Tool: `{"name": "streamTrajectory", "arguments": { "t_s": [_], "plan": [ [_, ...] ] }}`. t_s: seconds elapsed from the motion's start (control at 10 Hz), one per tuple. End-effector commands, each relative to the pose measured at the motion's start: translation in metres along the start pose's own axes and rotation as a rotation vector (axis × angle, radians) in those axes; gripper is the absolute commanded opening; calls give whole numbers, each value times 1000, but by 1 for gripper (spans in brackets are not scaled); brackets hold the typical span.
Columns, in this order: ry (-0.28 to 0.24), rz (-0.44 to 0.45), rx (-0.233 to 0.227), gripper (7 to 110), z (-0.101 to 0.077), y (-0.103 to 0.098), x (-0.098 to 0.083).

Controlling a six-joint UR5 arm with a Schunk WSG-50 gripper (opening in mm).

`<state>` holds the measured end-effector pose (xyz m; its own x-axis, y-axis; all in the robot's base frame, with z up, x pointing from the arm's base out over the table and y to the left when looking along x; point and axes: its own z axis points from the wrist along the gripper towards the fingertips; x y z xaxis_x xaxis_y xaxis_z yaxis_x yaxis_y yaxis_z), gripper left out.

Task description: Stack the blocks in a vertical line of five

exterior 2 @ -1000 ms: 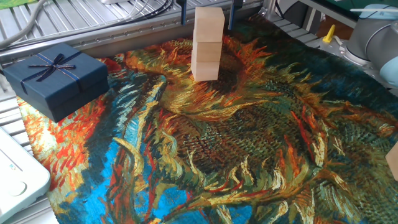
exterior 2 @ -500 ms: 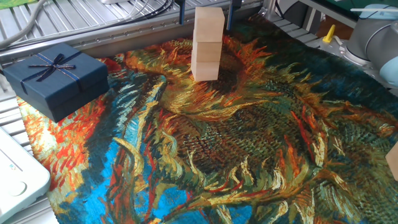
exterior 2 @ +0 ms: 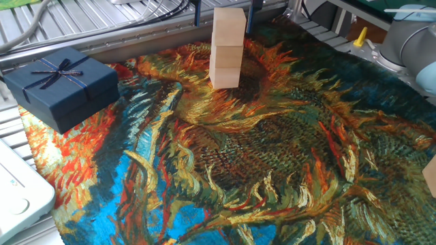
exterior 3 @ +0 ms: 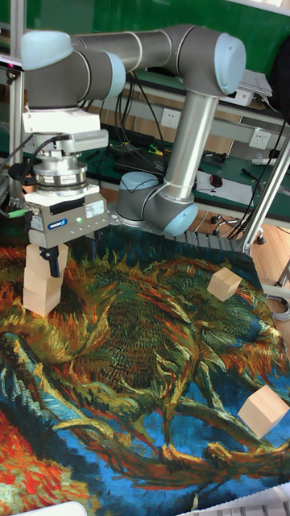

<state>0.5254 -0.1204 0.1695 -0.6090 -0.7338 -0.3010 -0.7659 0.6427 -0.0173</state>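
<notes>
Across the last second only the pincer in the fixed view shifts, slightly left: every other item sits where it was, so I read this as a pause in the stacking rather than progress.

- **Far left:** a white device (exterior 2: 15, 194), cut off by the frame edge, identity unclear.
- **Next:** a dark blue gift box (exterior 2: 61, 85) with ribbon, on the edge of the painted cloth (exterior 2: 259, 156) that covers the tabletop. It is well apart from the work.
- **Centre, toward the far edge:** the stack of blocks (exterior 2: 226, 54), upright. I count three tiers by the seams, though the lowest seam is faint.
- **Pincer (exterior 2: 225, 24):** it straddles the top tier. Its two dark fingers (exterior 2: 198, 10) stand on either side with a gap showing on the left, so I judge it parted and holding nothing.
  - In the tall fixed view, the pincer body hides the top of the stack.
  - Whether the right finger touches the wood I cannot tell.
- **Right:** two loose blocks lie on the cloth, well apart from the stack. One block is farther off (exterior 3: 224, 284), the other nearer the camera (exterior 3: 263, 409).
  - The fixed view shows only a sliver of one block at its right edge.

With three up and two loose, two placements appear to remain.
</notes>
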Motion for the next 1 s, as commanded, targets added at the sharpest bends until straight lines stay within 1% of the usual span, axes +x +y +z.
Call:
{"name": "streamTrajectory", "arguments": {
  "t_s": [0.0, 0.1, 0.2, 0.3, 0.4, 0.5, 0.6, 0.8, 0.9],
  "plan": [
    [-8, 7, 11, 88, -2, -3, -2],
    [26, 9, 14, 88, -2, -4, 7],
    [41, 13, 18, 88, -2, -5, 10],
    [62, 14, 31, 88, -2, -8, 16],
    [66, 13, 29, 88, -2, -8, 17],
    [63, 27, 23, 88, 1, -2, 1],
    [62, 33, 16, 88, 0, 3, -14],
    [82, 38, 9, 88, -10, 9, -44],
    [79, 42, -9, 88, -18, 14, -65]
  ]
}}
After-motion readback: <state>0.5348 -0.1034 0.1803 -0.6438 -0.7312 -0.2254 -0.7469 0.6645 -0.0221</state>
